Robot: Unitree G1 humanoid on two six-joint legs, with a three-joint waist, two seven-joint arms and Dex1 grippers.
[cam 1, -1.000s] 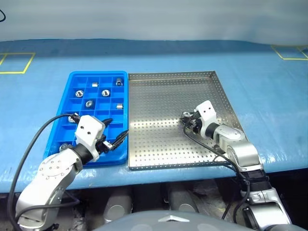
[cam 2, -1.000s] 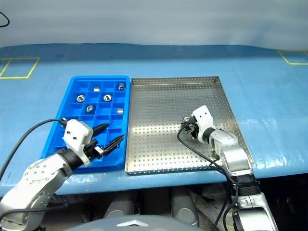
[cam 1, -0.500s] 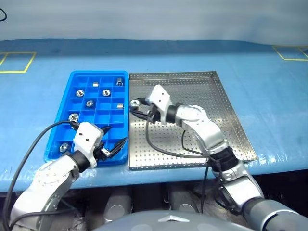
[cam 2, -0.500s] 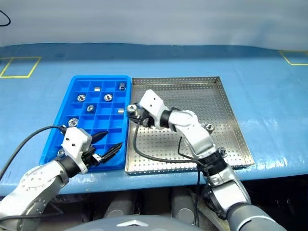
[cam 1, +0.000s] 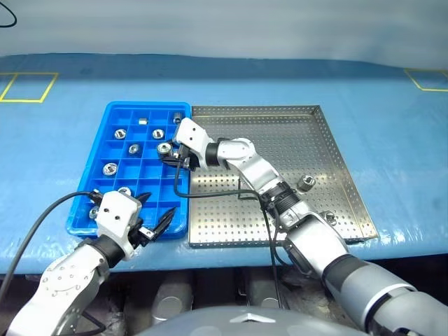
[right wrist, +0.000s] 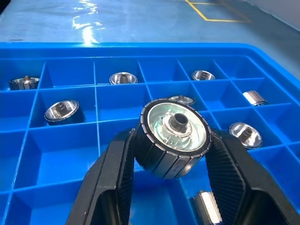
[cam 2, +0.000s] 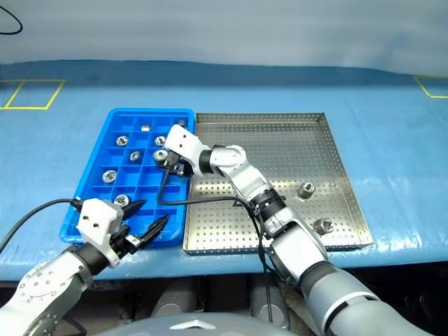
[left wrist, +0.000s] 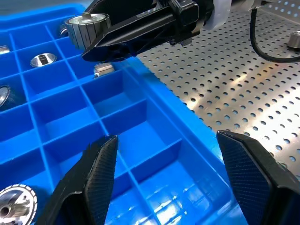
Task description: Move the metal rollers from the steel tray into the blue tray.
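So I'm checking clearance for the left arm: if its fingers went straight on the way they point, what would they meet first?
Probably the blue tray: the open left gripper points down into an empty compartment near its steel-tray-side wall. The right gripper, holding a roller, sits farther on and higher; depth is uncertain.

On the table [cam 1: 392,140], the blue tray [cam 1: 105,140] lies just left of the steel tray [cam 1: 280,133], touching. Several metal rollers [cam 1: 110,169] sit in separate compartments; two more rollers [cam 1: 306,183] lie near the steel tray's right front corner.
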